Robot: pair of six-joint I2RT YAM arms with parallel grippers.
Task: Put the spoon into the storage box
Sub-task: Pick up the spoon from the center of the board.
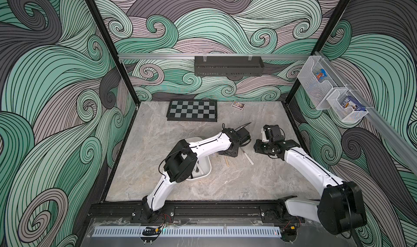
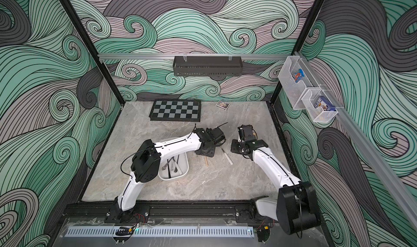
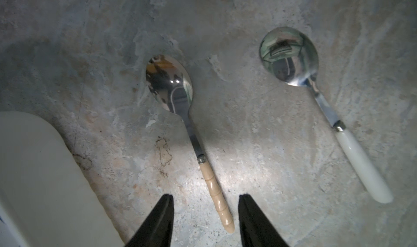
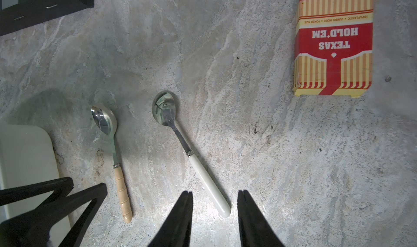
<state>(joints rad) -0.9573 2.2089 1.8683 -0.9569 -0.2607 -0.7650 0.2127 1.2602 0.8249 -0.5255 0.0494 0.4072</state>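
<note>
Two spoons lie side by side on the stone table. A tan ribbed-handled spoon (image 3: 180,112) lies below my open left gripper (image 3: 206,197), not gripped. A white-handled spoon (image 4: 191,157) lies clear of my open right gripper (image 4: 215,192), also not gripped. In both top views only the handles show, tan (image 1: 226,161) and white (image 2: 228,158); the wrists hide the bowls. The white storage box (image 2: 185,166) sits left of the spoons under my left arm, with several utensils inside. Its rim shows in the left wrist view (image 3: 33,178).
A folded chessboard (image 1: 191,113) lies at the back of the table. A red card box (image 4: 334,42) lies to its right. A black perforated tray (image 1: 228,65) hangs on the back wall rail, and white wire baskets (image 1: 316,85) on the right rail.
</note>
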